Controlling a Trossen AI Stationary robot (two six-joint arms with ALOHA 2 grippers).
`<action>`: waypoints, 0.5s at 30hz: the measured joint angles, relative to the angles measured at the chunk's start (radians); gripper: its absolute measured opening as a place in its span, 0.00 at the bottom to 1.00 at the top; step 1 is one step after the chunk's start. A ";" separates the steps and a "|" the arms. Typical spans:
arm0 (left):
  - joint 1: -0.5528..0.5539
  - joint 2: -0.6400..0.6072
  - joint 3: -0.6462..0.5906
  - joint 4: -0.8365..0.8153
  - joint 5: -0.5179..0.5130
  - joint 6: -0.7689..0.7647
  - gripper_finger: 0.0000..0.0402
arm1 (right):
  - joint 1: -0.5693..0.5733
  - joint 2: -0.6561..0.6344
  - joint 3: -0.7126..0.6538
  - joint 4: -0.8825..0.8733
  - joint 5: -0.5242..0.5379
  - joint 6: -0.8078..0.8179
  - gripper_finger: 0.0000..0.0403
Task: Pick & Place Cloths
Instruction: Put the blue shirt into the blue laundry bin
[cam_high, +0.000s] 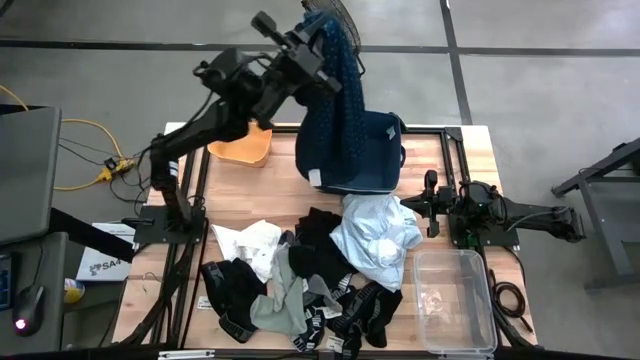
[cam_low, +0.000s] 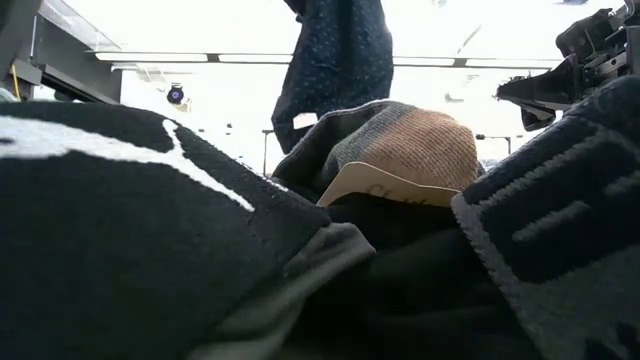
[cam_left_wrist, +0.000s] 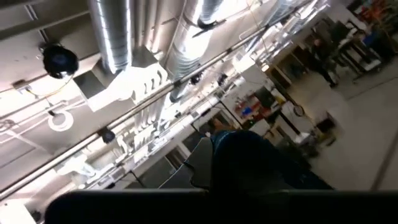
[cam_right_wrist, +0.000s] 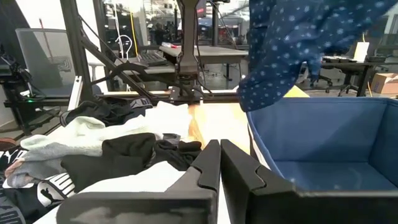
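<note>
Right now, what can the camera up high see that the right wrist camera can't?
Only the high view shows the left hand raised, shut on the dark-blue patterned shirt, plus the orange tub and the clear plastic box. Only the right wrist view shows the right hand close up, shut and empty, and the room behind. Both show the shirt hanging over the navy bin and the cloth pile.

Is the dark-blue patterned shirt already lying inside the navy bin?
No, the dark-blue patterned shirt hangs from the raised left gripper above the navy bin.
</note>
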 joint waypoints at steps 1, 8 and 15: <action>0.012 0.011 0.000 0.016 0.008 0.000 0.00 | 0.000 0.000 0.000 0.000 0.000 0.000 0.01; 0.073 0.077 0.000 0.083 0.087 -0.036 0.00 | 0.000 0.000 0.000 0.000 0.000 0.000 0.01; 0.083 0.092 0.002 0.192 0.122 -0.010 0.00 | 0.000 0.000 0.000 0.000 -0.001 0.000 0.01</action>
